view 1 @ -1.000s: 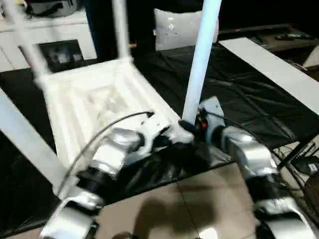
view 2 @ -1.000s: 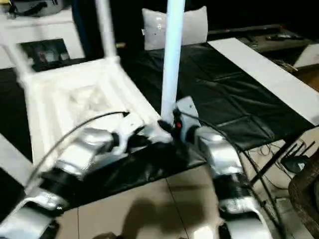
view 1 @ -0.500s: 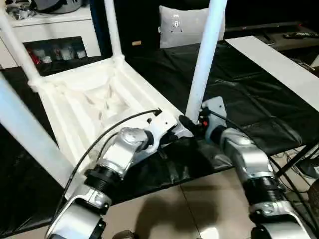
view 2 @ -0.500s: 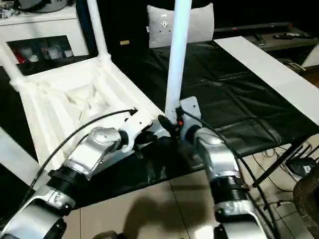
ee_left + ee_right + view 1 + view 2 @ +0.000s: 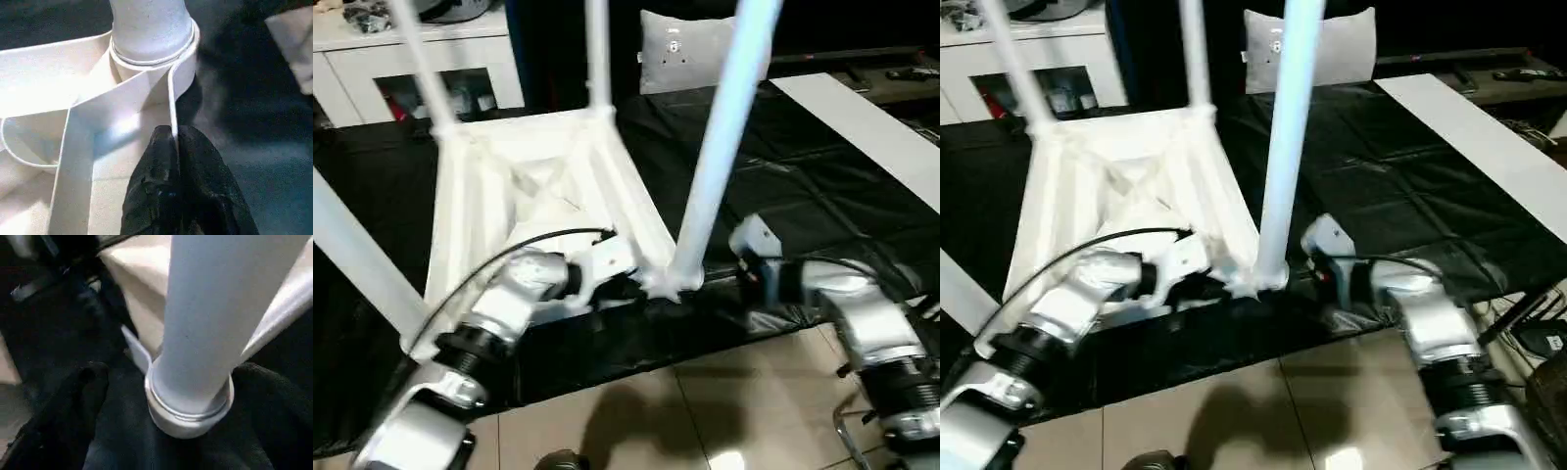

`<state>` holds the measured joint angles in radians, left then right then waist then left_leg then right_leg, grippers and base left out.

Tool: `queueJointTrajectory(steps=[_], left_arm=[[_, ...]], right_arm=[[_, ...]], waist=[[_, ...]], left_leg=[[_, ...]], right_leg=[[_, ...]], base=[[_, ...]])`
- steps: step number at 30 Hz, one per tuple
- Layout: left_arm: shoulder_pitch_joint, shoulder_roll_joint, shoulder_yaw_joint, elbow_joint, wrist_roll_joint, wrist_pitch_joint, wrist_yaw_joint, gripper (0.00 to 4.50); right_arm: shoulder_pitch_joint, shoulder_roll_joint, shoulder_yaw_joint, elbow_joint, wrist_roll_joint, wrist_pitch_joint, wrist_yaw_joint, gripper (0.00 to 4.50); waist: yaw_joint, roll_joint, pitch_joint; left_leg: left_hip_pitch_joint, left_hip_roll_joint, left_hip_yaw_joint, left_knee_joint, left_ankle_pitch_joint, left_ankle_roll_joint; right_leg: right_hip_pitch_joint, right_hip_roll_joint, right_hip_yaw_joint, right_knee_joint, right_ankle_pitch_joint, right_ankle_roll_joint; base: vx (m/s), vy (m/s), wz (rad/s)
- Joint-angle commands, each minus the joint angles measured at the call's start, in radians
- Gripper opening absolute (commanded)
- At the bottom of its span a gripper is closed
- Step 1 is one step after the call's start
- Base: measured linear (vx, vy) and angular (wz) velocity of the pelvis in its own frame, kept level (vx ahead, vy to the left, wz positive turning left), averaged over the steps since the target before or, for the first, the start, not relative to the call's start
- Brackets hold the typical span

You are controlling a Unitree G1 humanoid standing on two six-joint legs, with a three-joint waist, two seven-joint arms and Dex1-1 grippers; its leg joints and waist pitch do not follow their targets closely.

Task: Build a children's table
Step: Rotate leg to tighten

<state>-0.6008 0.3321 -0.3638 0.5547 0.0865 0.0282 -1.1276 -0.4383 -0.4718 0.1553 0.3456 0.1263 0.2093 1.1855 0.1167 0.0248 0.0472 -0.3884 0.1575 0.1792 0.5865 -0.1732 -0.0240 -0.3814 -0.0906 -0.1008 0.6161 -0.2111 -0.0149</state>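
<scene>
I keep my left gripper (image 5: pixel 175 142) clamped on the upturned table's rim (image 5: pixel 172 93) beside the seated leg (image 5: pixel 720 147); my right gripper (image 5: pixel 161 377) stands spread around it.

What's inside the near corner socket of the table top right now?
A white leg stands upright in the near corner socket of the upturned table top. Its inserted end is hidden by the socket's wall.

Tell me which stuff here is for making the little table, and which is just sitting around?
For the table:
- white tabletop, upside down
- near leg in its corner socket
- far leg
- left claw, pinching a tabletop rib

Just sitting around:
- grey pillow
- white cabinet
- long white board
</scene>
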Motion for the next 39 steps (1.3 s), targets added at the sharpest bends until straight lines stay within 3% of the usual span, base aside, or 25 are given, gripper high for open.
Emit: queueJointTrajectory(steps=[1, 5, 9, 10, 17, 27, 31, 33, 36, 38, 39], left_arm=[[-0.024, 0.013, -0.062, -0.005, 0.001, -0.060, -0.120, 0.00], [-0.019, 0.033, -0.077, -0.034, -0.024, -0.083, -0.197, 0.00], [-0.015, 0.038, -0.086, -0.049, -0.039, -0.089, -0.238, 0.00], [-0.014, 0.038, -0.086, -0.048, -0.043, -0.095, -0.248, 0.00], [-0.017, 0.039, -0.088, -0.039, -0.043, -0.114, -0.275, 0.00], [-0.017, 0.040, -0.080, -0.029, -0.040, -0.126, -0.259, 0.00], [-0.006, 0.029, -0.058, -0.042, -0.042, -0.060, -0.201, 0.00], [0.006, -0.004, -0.029, -0.073, -0.043, 0.006, -0.107, 0.00], [0.011, -0.057, 0.004, -0.099, -0.041, 0.099, 0.009, 0.00], [0.013, -0.097, 0.019, -0.108, -0.035, 0.161, 0.083, 0.00], [0.011, -0.115, 0.024, -0.106, -0.031, 0.185, 0.114, 0.00]], right_arm=[[-0.028, -0.015, 0.020, 0.031, 0.018, -0.039, 0.086, 4.29], [-0.046, -0.015, 0.029, 0.052, 0.033, -0.055, 0.128, 4.16], [-0.053, -0.007, 0.043, 0.058, 0.043, -0.058, 0.151, 3.79], [-0.052, -0.002, 0.044, 0.058, 0.051, -0.057, 0.165, 3.52], [-0.053, 0.004, 0.051, 0.075, 0.060, -0.064, 0.206, 2.97], [-0.050, 0.018, 0.034, 0.068, 0.097, -0.030, 0.225, 2.12], [-0.034, 0.037, 0.031, 0.039, 0.117, 0.006, 0.200, 2.04], [-0.013, 0.062, 0.030, 0.011, 0.114, 0.053, 0.132, 1.99], [-0.011, 0.123, 0.016, 0.011, 0.080, 0.099, -0.017, 1.99], [-0.024, 0.184, 0.003, 0.026, 0.042, 0.150, -0.167, 1.99], [-0.029, 0.209, -0.002, 0.030, 0.030, 0.173, -0.221, 1.99]], waist=[[-0.001, -0.010, -0.063], [0.008, -0.009, -0.064], [0.017, -0.009, -0.064], [0.021, -0.010, -0.065], [0.022, -0.011, -0.065], [0.022, -0.012, -0.067], [0.021, -0.012, -0.065], [0.022, -0.012, -0.063], [0.018, -0.014, -0.056], [0.001, -0.015, -0.053], [-0.003, -0.009, -0.053]], left_leg=[[0.018, 0.087, -0.029, -0.062, -0.178, 0.088], [0.021, 0.091, -0.028, -0.061, -0.163, 0.094], [0.025, 0.093, -0.026, -0.061, -0.169, 0.088], [0.024, 0.093, -0.025, -0.061, -0.171, 0.083], [0.023, 0.092, -0.026, -0.061, -0.177, 0.073], [0.021, 0.091, -0.026, -0.058, -0.156, 0.087], [0.021, 0.090, -0.026, -0.060, -0.172, 0.078], [0.024, 0.094, -0.026, -0.063, -0.182, 0.067], [0.024, 0.090, -0.027, -0.066, -0.229, 0.037], [0.020, 0.086, -0.034, -0.074, -0.260, 0.001], [0.021, 0.085, -0.035, -0.074, -0.273, -0.009]], right_leg=[[0.043, -0.089, 0.064, -0.072, -0.097, -0.238], [0.041, -0.089, 0.063, -0.066, -0.076, -0.259], [0.038, -0.090, 0.065, -0.065, -0.082, -0.261], [0.039, -0.091, 0.065, -0.065, -0.082, -0.261], [0.041, -0.093, 0.065, -0.066, -0.099, -0.250], [0.041, -0.090, 0.063, -0.064, -0.091, -0.250], [0.041, -0.091, 0.064, -0.067, -0.115, -0.247], [0.038, -0.092, 0.066, -0.067, -0.138, -0.242], [0.036, -0.094, 0.067, -0.078, -0.237, -0.224], [0.039, -0.094, 0.065, -0.085, -0.321, -0.193], [0.038, -0.094, 0.064, -0.087, -0.342, -0.186]], base=[[0.000, 0.000, 0.00], [0.000, 0.000, 0.00], [0.000, 0.000, 0.00], [0.000, 0.000, 0.00], [0.000, 0.000, 0.00], [0.000, 0.000, 0.00], [0.000, 0.000, 0.00], [0.000, 0.000, 0.00], [0.000, 0.000, 0.00], [0.000, 0.000, 0.00], [0.000, 0.000, 0.00]])
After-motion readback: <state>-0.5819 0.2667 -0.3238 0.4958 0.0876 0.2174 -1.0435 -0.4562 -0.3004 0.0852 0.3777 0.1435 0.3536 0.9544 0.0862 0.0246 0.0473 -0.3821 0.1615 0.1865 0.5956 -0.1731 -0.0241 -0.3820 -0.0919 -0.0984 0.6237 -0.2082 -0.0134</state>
